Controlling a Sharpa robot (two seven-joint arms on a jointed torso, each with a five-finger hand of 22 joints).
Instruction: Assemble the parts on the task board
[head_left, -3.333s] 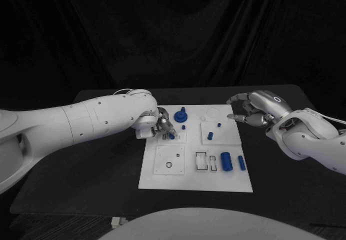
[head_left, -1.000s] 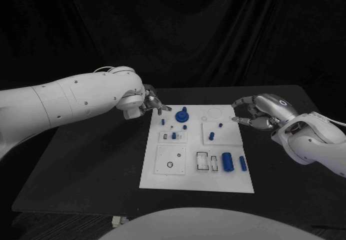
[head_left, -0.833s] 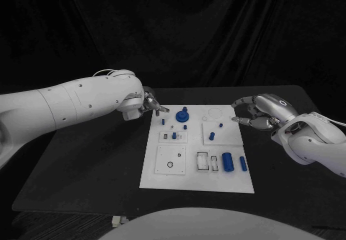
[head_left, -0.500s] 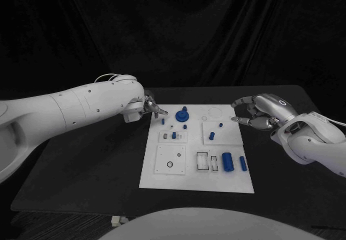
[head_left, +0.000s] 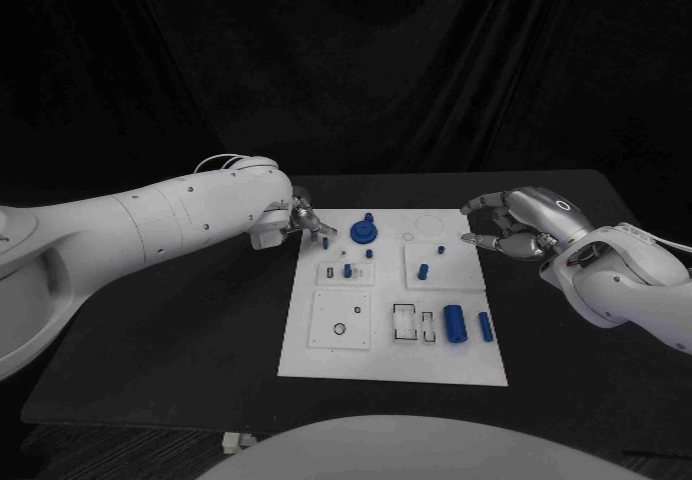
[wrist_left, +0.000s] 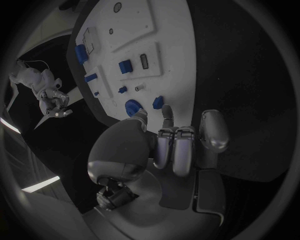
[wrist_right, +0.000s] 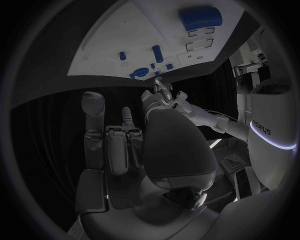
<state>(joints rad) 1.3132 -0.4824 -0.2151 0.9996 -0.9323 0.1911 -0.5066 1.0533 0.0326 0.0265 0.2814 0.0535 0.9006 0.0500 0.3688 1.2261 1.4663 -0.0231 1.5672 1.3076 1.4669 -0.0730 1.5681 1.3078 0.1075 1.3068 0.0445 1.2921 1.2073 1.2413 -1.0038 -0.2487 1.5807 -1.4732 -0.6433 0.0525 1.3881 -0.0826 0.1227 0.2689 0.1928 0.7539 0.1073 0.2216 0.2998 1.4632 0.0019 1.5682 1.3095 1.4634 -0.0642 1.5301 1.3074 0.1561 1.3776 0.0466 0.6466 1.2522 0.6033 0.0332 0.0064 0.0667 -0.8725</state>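
The white task board (head_left: 325, 355) lies mid-table, and appears again in the left wrist view (wrist_left: 169, 30) and the right wrist view (wrist_right: 119, 35). A blue round part with a peg (head_left: 362, 233) stands near its far edge, with small blue pegs (head_left: 424, 270) around it. Near the front right lie a large blue cylinder (head_left: 456, 323) and a thinner one (head_left: 483, 327). My left hand (head_left: 300, 222) hovers at the board's far left corner, holding nothing, fingertips (wrist_left: 167, 109) close to a small blue peg (wrist_left: 157, 102). My right hand (head_left: 508, 230) hangs just off the far right edge, fingers loosely bent and empty.
The black table (head_left: 173, 340) has free room on both sides of the board and in front of it. A dark ring (head_left: 339, 329) and white rectangular slots (head_left: 414, 322) mark the board's near half.
The left hand has drawn back from over the board's left middle to its far left corner; a small blue part now stands where it was. The right hand stays put.
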